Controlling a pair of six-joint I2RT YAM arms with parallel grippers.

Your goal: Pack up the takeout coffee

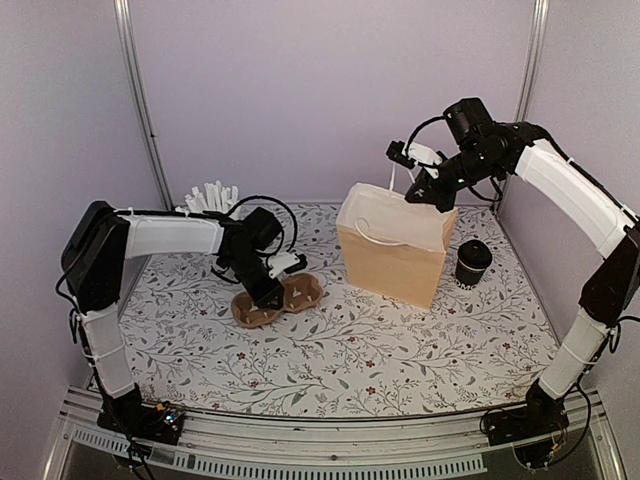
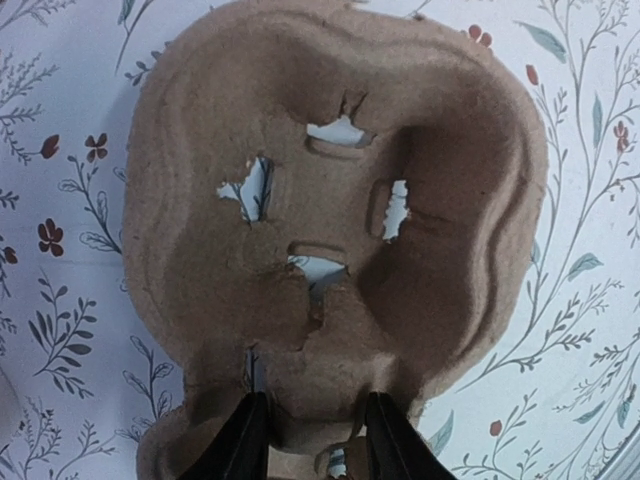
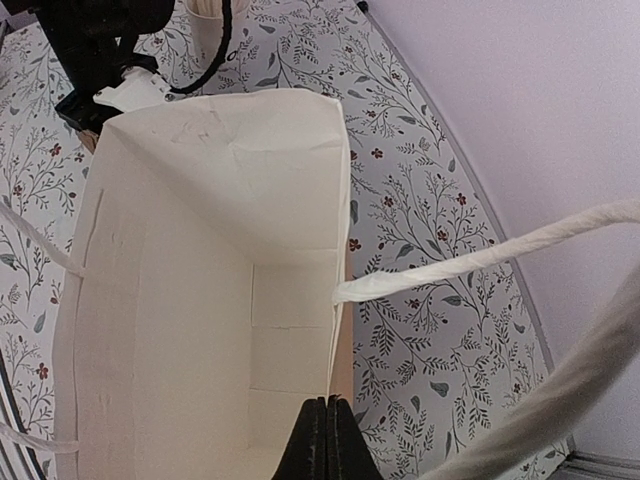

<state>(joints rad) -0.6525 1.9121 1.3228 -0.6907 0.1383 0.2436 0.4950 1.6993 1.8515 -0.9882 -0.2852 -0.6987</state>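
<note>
Closing on rough pulp carrier [image 2: 330, 250], left claw [image 2: 318, 450], right claw [image 3: 325, 440] clamped on rim of smooth paper bag [image 3: 200, 300], black cup [image 1: 472, 262] beside

No text readable anywhere, paper bag [image 1: 392, 268] plain, pulp carrier [image 2: 210, 150] unmarked, black lidded cup [image 1: 472, 264] too small to tell

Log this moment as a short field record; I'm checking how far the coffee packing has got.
left end effector: closing on cup carrier middle
right end effector: shut on paper bag rim
paper bag: upright, open, nothing visible inside
coffee cup: lidded, standing on table right of bag, untouched
</note>
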